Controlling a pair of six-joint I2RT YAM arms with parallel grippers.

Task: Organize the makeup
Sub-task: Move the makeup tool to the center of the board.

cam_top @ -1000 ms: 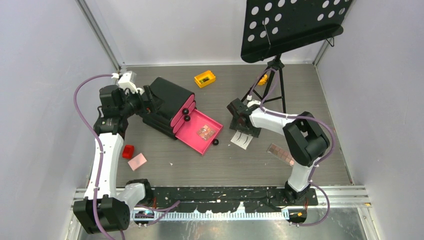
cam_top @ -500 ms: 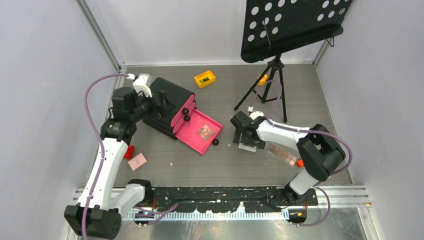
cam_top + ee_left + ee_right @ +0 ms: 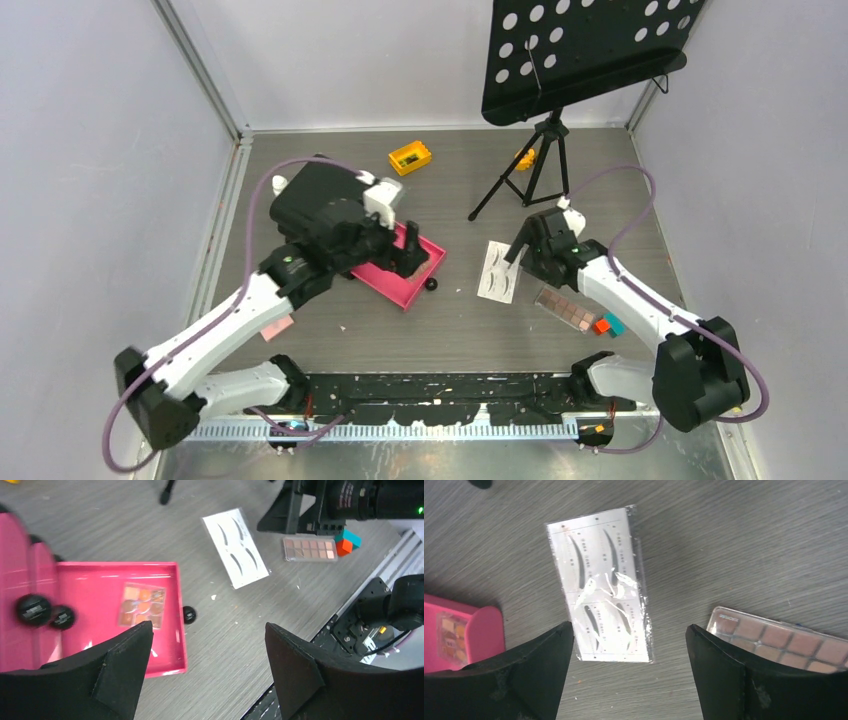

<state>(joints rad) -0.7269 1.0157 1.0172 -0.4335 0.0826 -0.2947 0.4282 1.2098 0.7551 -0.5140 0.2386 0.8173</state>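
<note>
My left gripper [image 3: 412, 262] [image 3: 209, 630] hangs open over the front edge of the pulled-out pink drawer [image 3: 385, 280] [image 3: 95, 585], nothing between its fingers. A small brown palette [image 3: 142, 605] lies in that drawer. The white eyebrow card [image 3: 498, 272] [image 3: 601, 582] lies flat on the table, and my right gripper [image 3: 522, 262] [image 3: 629, 630] is open just above its near end without touching it. A longer brown palette [image 3: 565, 308] [image 3: 784, 640] lies to the right of the card, with an orange and teal block [image 3: 605, 325] [image 3: 346, 542] beside it.
The black chest is mostly hidden under my left arm; its two upper pink drawers with black knobs [image 3: 35, 610] are shut. A black knob [image 3: 432, 284] sits at the middle of the open drawer's front. The music stand tripod [image 3: 535, 175] stands behind, with a yellow block [image 3: 410, 158] at the back.
My left arm swung right from behind the chest to above the open drawer. My right arm drew back to the right, uncovering the eyebrow card.
</note>
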